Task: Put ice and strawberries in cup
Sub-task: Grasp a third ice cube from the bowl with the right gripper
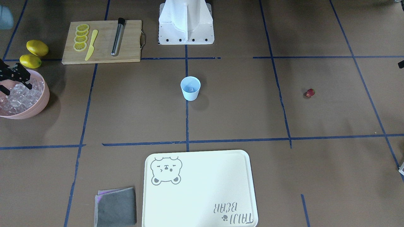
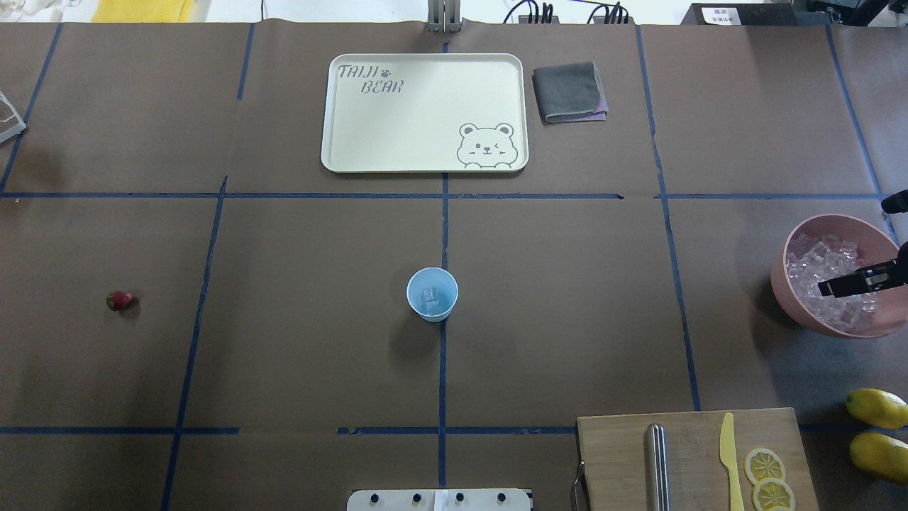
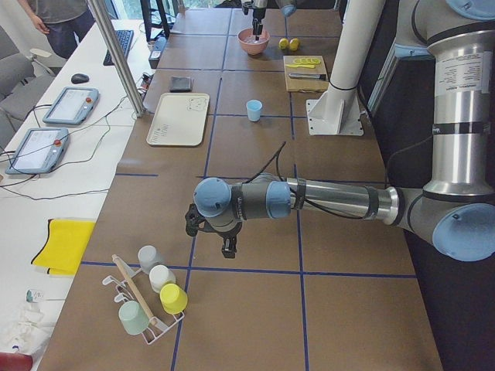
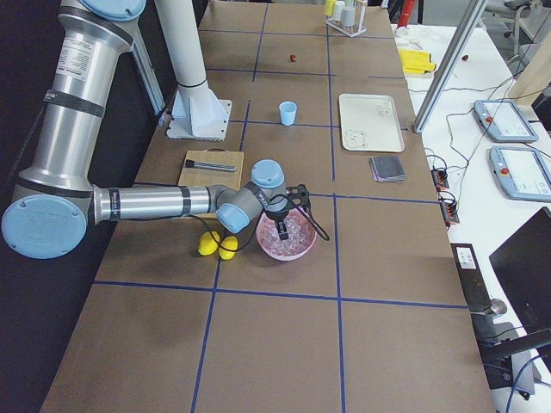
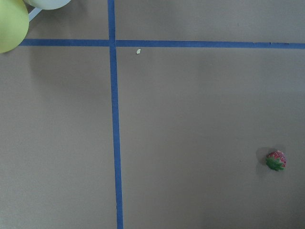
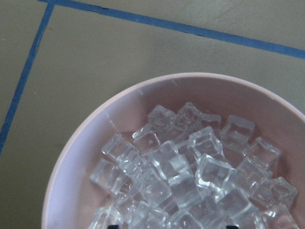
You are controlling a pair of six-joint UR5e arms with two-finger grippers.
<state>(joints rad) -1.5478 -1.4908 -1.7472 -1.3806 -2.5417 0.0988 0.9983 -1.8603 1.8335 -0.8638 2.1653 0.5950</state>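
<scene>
The light-blue cup (image 2: 432,294) stands upright at the table's middle with one ice cube (image 2: 430,296) inside it. More ice (image 6: 181,176) fills the pink bowl (image 2: 787,284) at the robot's right end of the table. My right gripper (image 1: 17,88) hangs just above that ice, open, with its tips barely showing at the bottom edge of the right wrist view and nothing between them. One strawberry (image 2: 120,301) lies on the table on the robot's left side, also low right in the left wrist view (image 5: 276,160). My left gripper (image 3: 226,246) points down over the table; I cannot tell whether it is open.
A wooden cutting board (image 2: 691,454) holds lemon slices (image 2: 765,466), a yellow knife (image 2: 728,454) and a metal rod (image 2: 656,465). Two lemons (image 2: 878,408) lie beside it. A cream tray (image 2: 425,152) and grey cloth (image 2: 569,92) sit across the table. A rack of cups (image 3: 151,297) stands near the left arm.
</scene>
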